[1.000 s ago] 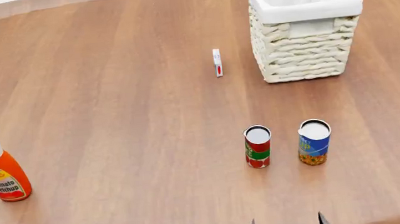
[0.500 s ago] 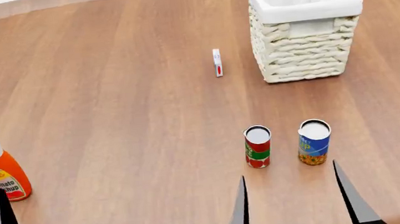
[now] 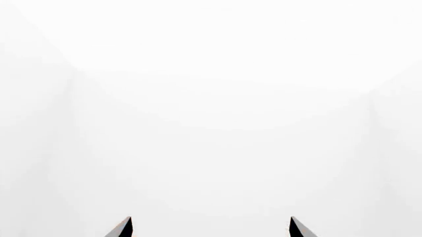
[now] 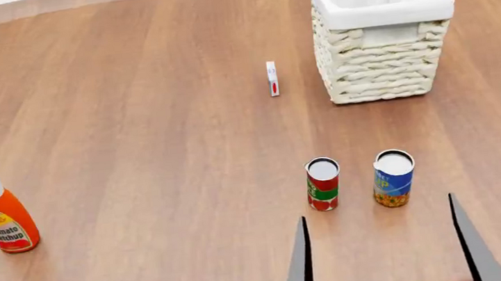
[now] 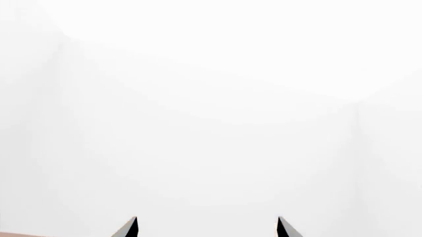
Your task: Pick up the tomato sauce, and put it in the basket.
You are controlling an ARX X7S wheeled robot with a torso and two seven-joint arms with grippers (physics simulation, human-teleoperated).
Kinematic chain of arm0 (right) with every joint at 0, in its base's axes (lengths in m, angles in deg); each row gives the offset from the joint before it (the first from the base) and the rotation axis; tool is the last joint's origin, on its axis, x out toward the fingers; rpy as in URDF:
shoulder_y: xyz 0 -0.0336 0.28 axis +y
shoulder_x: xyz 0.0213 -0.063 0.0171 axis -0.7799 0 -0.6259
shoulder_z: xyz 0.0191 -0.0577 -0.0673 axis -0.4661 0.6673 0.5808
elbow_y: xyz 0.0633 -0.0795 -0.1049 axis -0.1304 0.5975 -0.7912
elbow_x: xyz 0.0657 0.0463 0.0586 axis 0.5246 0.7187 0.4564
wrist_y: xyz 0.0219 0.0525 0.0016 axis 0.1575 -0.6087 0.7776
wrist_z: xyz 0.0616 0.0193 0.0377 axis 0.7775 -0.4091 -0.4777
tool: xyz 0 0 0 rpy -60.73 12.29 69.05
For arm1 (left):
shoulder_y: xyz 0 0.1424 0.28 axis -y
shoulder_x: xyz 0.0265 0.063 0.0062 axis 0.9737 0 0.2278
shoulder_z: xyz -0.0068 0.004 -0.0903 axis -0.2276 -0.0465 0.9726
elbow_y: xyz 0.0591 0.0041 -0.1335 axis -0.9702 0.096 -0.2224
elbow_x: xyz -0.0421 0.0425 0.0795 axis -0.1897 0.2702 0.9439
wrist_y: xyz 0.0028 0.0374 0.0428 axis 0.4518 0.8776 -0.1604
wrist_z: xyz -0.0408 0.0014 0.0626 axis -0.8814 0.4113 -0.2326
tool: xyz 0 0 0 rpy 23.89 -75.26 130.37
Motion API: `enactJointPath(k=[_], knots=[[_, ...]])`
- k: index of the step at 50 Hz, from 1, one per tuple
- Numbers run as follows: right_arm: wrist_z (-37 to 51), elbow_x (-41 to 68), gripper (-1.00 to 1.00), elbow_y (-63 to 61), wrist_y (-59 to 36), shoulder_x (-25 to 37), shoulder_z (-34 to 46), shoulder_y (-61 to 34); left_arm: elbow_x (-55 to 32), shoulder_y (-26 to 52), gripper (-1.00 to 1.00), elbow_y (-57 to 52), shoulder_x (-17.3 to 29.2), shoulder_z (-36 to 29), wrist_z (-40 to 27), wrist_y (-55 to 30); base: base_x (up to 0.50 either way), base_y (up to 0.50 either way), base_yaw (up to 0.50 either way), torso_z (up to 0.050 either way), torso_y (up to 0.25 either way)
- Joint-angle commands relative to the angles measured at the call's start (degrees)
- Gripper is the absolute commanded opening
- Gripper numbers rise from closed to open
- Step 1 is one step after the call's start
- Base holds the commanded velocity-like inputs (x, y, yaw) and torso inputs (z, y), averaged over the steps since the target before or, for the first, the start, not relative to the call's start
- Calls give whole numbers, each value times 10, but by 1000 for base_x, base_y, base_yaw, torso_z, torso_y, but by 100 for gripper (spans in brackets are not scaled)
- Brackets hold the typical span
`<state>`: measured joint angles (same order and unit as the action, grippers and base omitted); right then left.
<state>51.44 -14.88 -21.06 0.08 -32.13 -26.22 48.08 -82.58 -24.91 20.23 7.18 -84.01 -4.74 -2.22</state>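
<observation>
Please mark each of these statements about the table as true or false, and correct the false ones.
1. The tomato sauce stands upright on the table. True.
2. The tomato sauce is already inside the basket. False: it stands on the table, nearer the robot than the basket.
3. The blue-and-yellow can stands beside the tomato sauce, apart from it. True.
4. The right gripper is shut on the tomato sauce. False: its fingers are spread wide and hold nothing, nearer the robot than both cans.
5. The ketchup bottle lies on its side. False: it stands upright, white cap on top.
</observation>
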Motion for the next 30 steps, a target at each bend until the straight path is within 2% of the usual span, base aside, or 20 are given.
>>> enactJointPath(k=[1, 12, 30], knots=[[7, -4, 100, -5, -1, 7, 2, 2, -3, -3, 100, -5, 7, -4, -5, 8, 0, 0, 0, 0, 0], [11, -3, 100, 8, -2, 11, 8, -3, -7, 2, 100, 0, 12, -9, -12, 0, 48, 0, 0, 0, 0], [18, -1, 100, 9, -1, 19, 12, -2, -10, 0, 100, 1, 21, -12, -21, 5, 211, 0, 0, 0, 0]])
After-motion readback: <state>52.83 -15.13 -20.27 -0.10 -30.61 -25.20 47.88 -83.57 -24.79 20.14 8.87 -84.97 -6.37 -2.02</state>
